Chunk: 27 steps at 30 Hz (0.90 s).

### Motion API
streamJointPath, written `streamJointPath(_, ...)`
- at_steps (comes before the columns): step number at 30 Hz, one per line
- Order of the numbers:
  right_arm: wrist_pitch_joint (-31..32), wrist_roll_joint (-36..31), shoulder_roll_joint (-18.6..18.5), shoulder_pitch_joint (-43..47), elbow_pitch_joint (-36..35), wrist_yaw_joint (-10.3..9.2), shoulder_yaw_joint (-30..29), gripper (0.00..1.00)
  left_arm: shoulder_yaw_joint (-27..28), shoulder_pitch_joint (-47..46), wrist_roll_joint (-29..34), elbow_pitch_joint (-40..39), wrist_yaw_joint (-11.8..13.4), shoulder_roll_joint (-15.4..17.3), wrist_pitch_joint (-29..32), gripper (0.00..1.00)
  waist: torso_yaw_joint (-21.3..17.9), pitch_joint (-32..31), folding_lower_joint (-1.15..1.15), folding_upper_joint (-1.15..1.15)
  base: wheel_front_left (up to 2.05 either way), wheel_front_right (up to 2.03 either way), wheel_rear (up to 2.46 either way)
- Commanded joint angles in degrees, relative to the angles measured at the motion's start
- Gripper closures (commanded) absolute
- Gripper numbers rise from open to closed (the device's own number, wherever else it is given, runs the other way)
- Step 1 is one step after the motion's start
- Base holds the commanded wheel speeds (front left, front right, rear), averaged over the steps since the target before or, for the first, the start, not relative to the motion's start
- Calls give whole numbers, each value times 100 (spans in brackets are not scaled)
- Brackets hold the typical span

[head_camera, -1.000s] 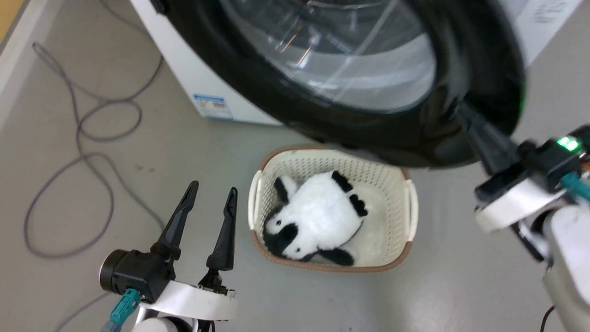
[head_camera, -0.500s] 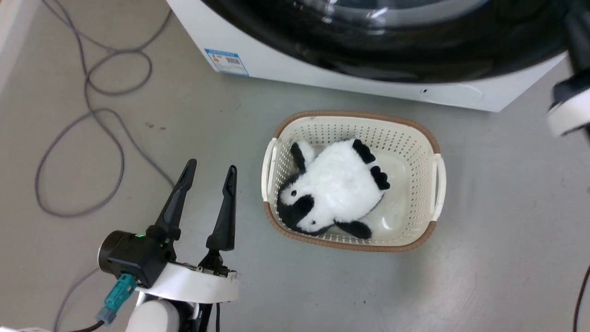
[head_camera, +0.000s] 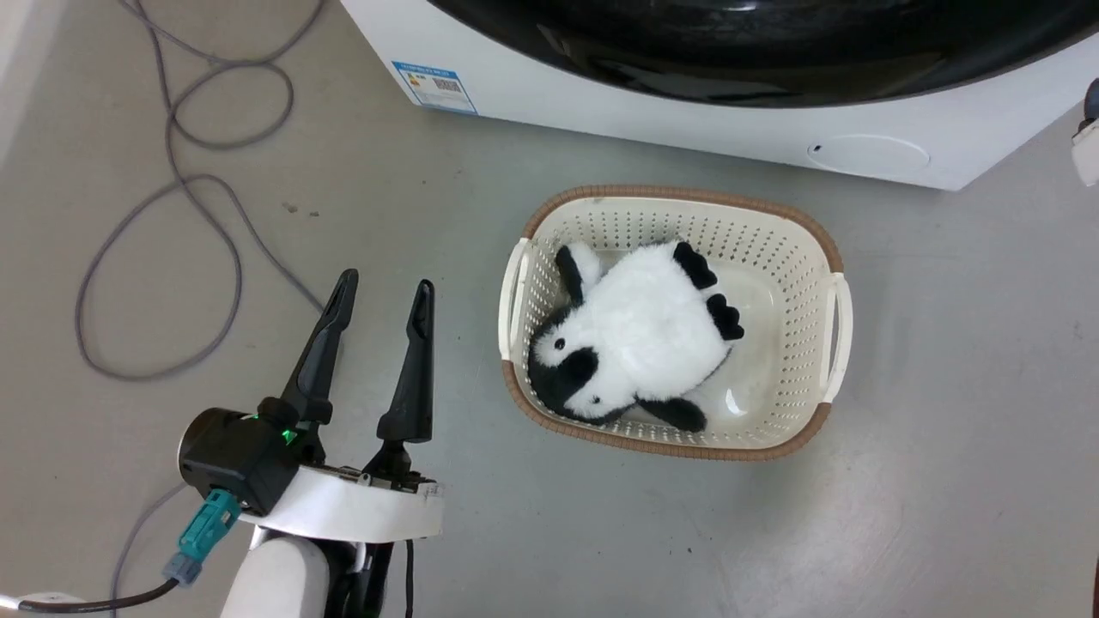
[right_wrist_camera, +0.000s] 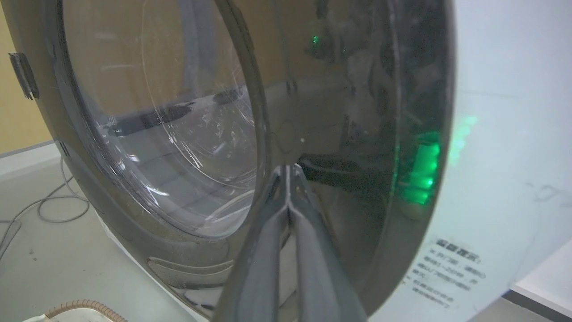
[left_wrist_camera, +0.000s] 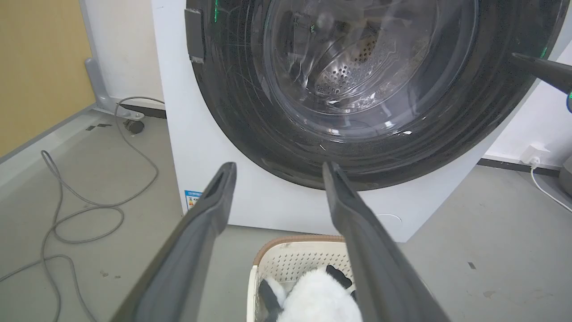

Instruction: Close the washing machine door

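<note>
Left end effector [head_camera: 385, 280]: black fingers [head_camera: 316, 365], white wrist cuff [head_camera: 343, 515], teal connector [head_camera: 204, 532]. To its right, the basket [head_camera: 678, 193] is cream with a dotted perforation pattern and a brown rim; the plush toy [head_camera: 635, 335] inside is white with black patches. Ahead, the washing machine [head_camera: 687, 129] is white with a blue sticker [head_camera: 434, 86]; the washing machine door [left_wrist_camera: 250, 134] is black-framed with clear glass. Floor [head_camera: 944, 429] and cable [head_camera: 142, 378]: grey.

I count one washing machine [head_camera: 687, 129] with one door [head_camera: 773, 43] and one blue sticker [head_camera: 434, 86], one basket [head_camera: 678, 196], one plush panda [head_camera: 644, 343], one grey cable [head_camera: 239, 273].
</note>
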Motion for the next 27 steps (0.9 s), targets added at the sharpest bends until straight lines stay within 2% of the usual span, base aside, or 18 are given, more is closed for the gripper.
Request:
streamJointPath(1,-54,24,-87,-112,76,-73,-165,100,20,-75,-17,24,-24,-5,-25,0,-19,-87,0,0,0,0,0)
streamJointPath(6,-319,-19,143,468,105,-73,-128,100,109,88,-43,146,-24,-5,-25,0,-124,-645,0,0,0,0,0)
streamJointPath(12,-488,-74,571,1590,-377,-73,-475,100,258,431,-8,303,-19,-6,-25,0,-322,-1422,0,0,0,0,0)
streamJointPath(20,-513,-340,1449,3339,-1544,-73,-1251,100,402,888,31,535,5,-6,-25,0,-547,-2219,0,0,0,0,0)
streamJointPath(21,-513,-340,1449,3339,-1544,-73,-1251,100,402,888,31,535,5,-6,-25,0,-547,-2219,0,0,0,0,0)
streamJointPath(22,-513,-497,1760,3727,-1709,-73,-1531,100,449,992,23,576,5,-6,-25,0,-607,-2351,0,0,0,0,0)
streamJointPath(23,-513,-497,1760,3727,-1709,-73,-1531,100,449,992,23,576,5,-6,-25,0,-607,-2351,0,0,0,0,0)
streamJointPath(25,-514,-673,2141,4185,-1924,-73,-1752,100,481,1119,-5,597,3,-6,-25,0,-679,-2495,0,0,0,0,0)
streamJointPath(27,-514,-759,2268,4445,-2051,-73,-1799,100,484,1194,-10,609,4,-6,-25,0,-721,-2581,0,0,0,0,0)
